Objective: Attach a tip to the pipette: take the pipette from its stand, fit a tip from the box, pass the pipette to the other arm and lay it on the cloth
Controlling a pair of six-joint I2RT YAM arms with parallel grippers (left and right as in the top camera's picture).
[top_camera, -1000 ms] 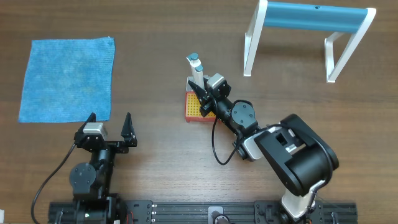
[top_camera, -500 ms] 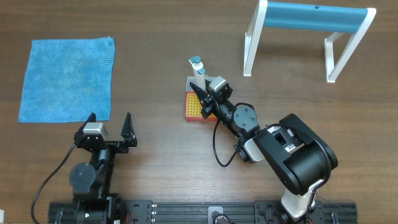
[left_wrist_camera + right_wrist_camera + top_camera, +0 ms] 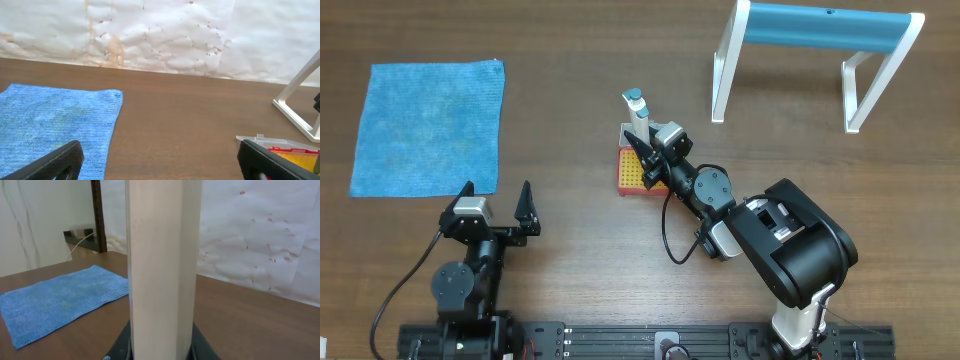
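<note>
Rt tool (image 3: 640,146) clenched on smooth white pipette (image 3: 637,115), upright by orange tip box (image 3: 628,173); L tool (image 3: 497,189) released.

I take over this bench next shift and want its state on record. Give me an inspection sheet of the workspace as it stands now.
Surface: brown wood-grain table.
Job's things: blue cloth lying flat at the far left; pipette upright over the orange tip box mid-table; white stand with a blue bar at the far right, no pipette on it. Whether a tip is fitted cannot be told.
Clutter: nothing seen.
Grippers: left end effector open, near its base, holding nothing; right end effector shut on the pipette.
Cables: black cable loops on the table beside the right arm; second cable trails from the left arm.
Surroundings: stained white wall behind the table.
</note>
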